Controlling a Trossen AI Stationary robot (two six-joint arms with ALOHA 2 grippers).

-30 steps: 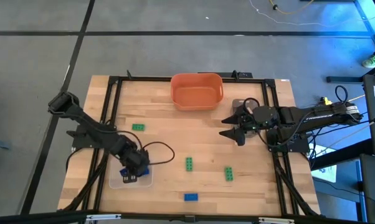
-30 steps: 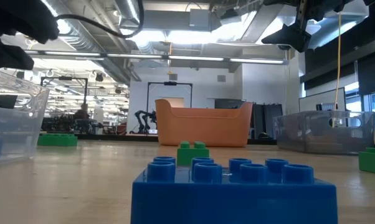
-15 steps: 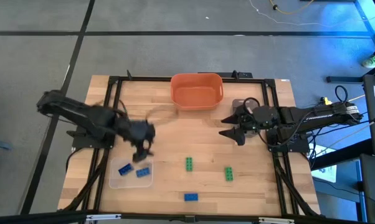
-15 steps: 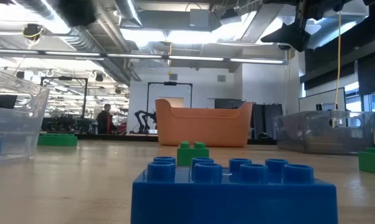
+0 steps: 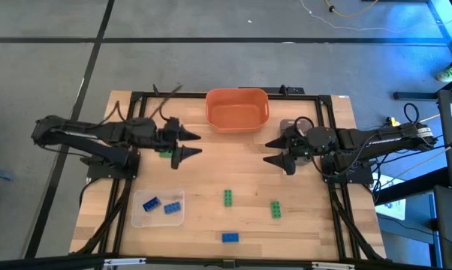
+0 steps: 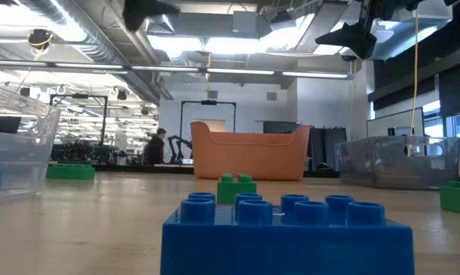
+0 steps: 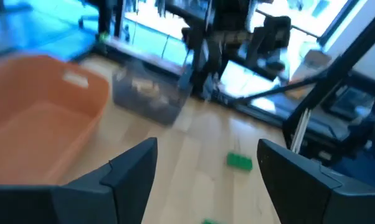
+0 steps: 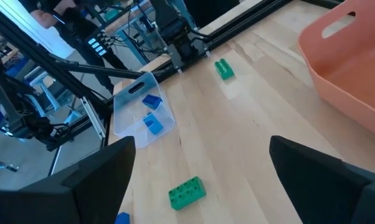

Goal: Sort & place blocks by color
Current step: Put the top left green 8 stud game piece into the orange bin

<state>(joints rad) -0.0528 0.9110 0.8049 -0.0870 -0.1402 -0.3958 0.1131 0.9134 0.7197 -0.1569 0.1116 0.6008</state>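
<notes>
Two blue blocks [image 5: 159,205] in clear tray [image 5: 140,220], front-left. Third blue [image 5: 230,237] at front edge; greens [image 5: 230,197] mid-table, one [image 5: 164,154] under left gripper [image 5: 190,144]. Low view: person [image 6: 155,145] in room behind, grey tray [image 6: 402,172] right of orange bowl [image 5: 237,109]. Left gripper moved from tray to mid-left table, fingers spread, empty. Right gripper [image 5: 275,151] unchanged, spread, empty. No readable writing.

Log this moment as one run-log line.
left gripper: open, empty, above green block | right gripper: open, idle | clear tray: two blue blocks | table: three green, one blue
</notes>
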